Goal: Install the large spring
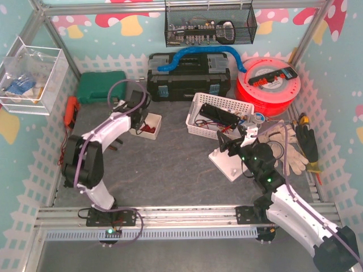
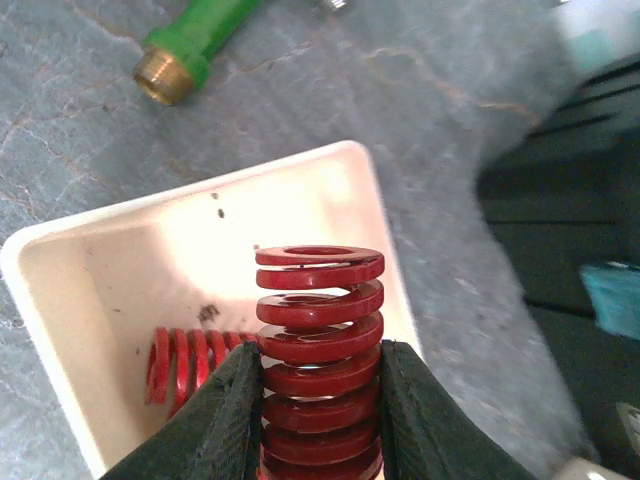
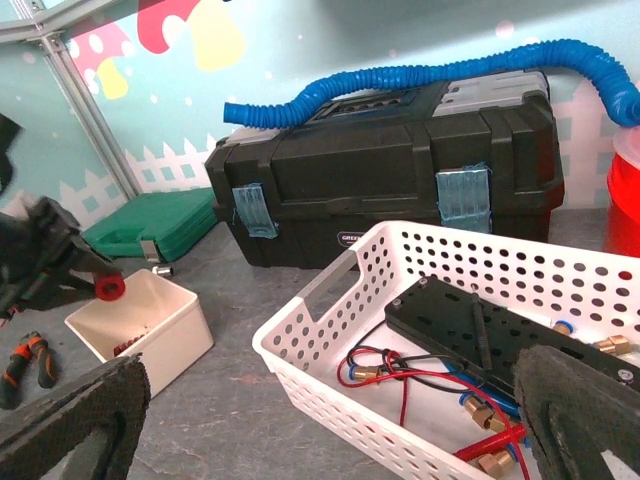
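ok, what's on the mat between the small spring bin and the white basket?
Nothing. It's bare grey mat between the spring bin and the white basket. This is clearest in the right wrist view, and the top view agrees.

Top camera looks down from above the near edge over the whole table (image 1: pixel 170 175). Left wrist sits close above the tray (image 2: pixel 110 270); right wrist looks low toward toolbox (image 3: pixel 400 160) and same tray.

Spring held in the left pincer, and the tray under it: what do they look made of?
Spring: probably steel with a glossy red coating; the thick flat coils catch sharp highlights. Tray: likely moulded plastic with a matte cream finish; it has thin walls, rounded corners and a few dark specks inside.
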